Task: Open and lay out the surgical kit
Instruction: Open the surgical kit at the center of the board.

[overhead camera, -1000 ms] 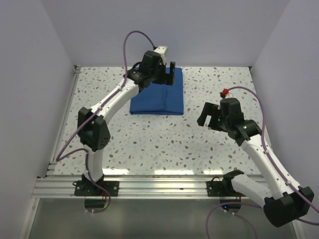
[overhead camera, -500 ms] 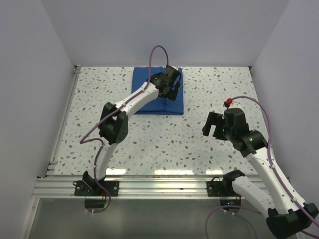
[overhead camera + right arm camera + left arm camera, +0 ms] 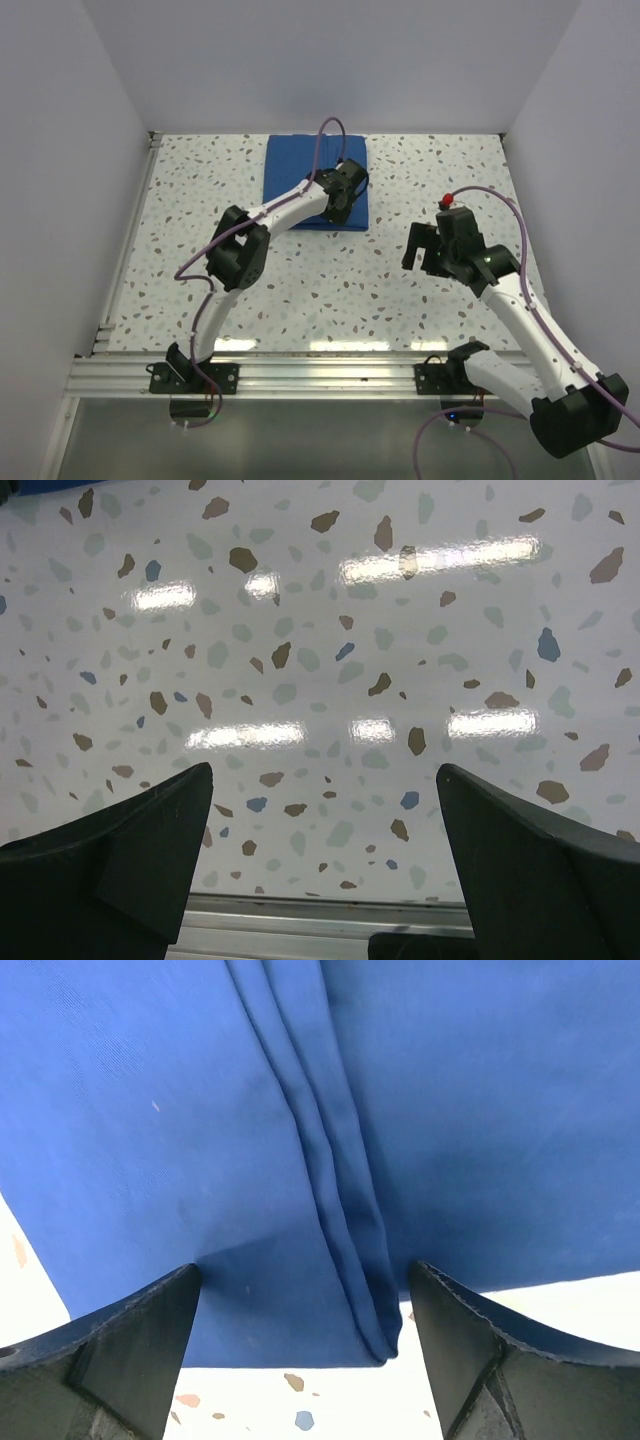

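Observation:
The surgical kit is a folded royal-blue cloth wrap [image 3: 300, 170] lying at the back middle of the table. In the left wrist view the wrap [image 3: 180, 1140] fills the frame, with a folded flap edge [image 3: 345, 1220] running down to its near corner. My left gripper [image 3: 345, 195] is open, low over the wrap's near right part, its jaws either side of that fold [image 3: 305, 1300]. My right gripper [image 3: 420, 245] is open and empty above bare table to the right [image 3: 325, 780]. The tray and instruments are hidden.
The speckled table [image 3: 330, 290] has white walls at the back and both sides. An aluminium rail [image 3: 300, 375] runs along the near edge and shows in the right wrist view [image 3: 300, 920].
My left arm has folded in and brought its gripper from the wrap's far right edge down toward its near right part. My right gripper has shifted slightly.

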Available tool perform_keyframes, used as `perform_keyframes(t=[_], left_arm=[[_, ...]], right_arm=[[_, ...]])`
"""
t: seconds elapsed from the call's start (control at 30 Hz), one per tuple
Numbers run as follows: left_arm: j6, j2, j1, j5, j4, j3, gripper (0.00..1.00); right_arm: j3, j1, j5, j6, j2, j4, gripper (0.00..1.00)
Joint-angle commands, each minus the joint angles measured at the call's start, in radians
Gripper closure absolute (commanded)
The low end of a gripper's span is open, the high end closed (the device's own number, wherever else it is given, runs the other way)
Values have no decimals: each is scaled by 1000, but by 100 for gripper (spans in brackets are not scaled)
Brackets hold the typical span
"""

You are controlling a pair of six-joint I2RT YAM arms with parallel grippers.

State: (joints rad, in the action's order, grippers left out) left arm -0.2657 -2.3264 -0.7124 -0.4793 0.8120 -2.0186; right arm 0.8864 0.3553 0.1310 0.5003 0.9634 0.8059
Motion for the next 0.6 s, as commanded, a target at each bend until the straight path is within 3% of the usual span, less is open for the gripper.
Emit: perform_keyframes(t=[0.0, 0.33, 0.53, 0.57], left_arm=[[10, 32, -2, -27, 9, 40, 12], [9, 30, -2, -77, 32, 1, 28], [17, 25, -1, -93, 53, -78, 52], [17, 27, -2, -93, 55, -91, 61]], right_arm=[[40, 5, -24, 20, 14, -16, 2], [43, 4, -37, 18, 46, -43, 2], [58, 5, -67, 34, 87, -53, 2], [62, 4, -67, 34, 93, -53, 2]])
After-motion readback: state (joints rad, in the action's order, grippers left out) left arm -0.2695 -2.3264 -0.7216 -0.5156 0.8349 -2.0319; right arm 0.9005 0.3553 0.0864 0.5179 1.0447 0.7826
